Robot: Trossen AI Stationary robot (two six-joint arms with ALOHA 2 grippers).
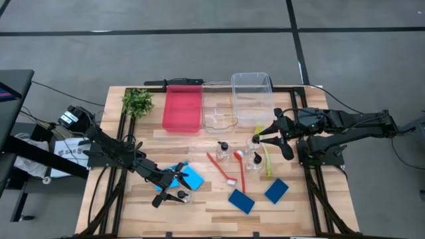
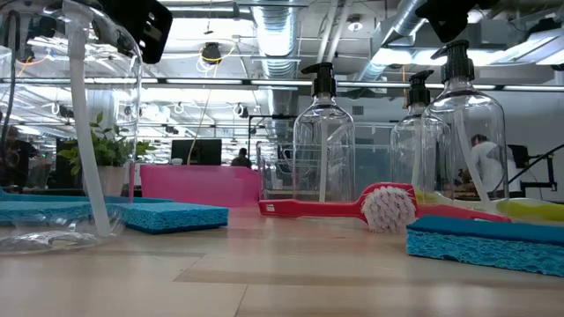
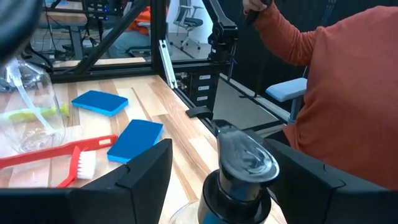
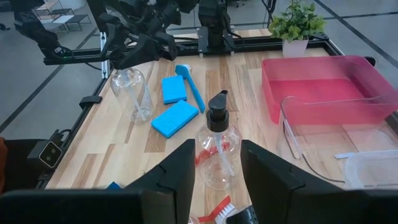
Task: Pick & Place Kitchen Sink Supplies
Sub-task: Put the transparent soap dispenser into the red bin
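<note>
My left gripper point(image 1: 178, 184) reaches level from the table's left. Its open fingers stand on either side of the black pump top point(image 3: 245, 165) of a clear pump bottle point(image 4: 132, 93), which stands upright near the front left. Behind it lie two light-blue sponges point(image 1: 189, 178) and a blue brush point(image 4: 193, 87). Mid-table stand three more pump bottles point(image 1: 224, 150), with two red brushes point(image 1: 222, 169), a yellow-green brush point(image 1: 267, 159) and two dark-blue sponges point(image 1: 241, 200). My right gripper point(image 4: 217, 158) hovers open at the right, above the bottles. My left gripper has one finger point(image 3: 140, 180) on each side of the pump bottle's neck, coming level from the table's left. There is a gap beside the pump top, and the top of the bottle's shoulder shows at the picture's bottom edge. I cannot tell whether the fingers touch it.
A pink bin point(image 1: 182, 108) and two clear bins point(image 1: 251, 96) stand along the far edge, with a leafy plant point(image 1: 137, 101) at the far left. A person in an orange sleeve point(image 3: 336, 93) is close beyond the table's edge. Bare wood lies along the front edge.
</note>
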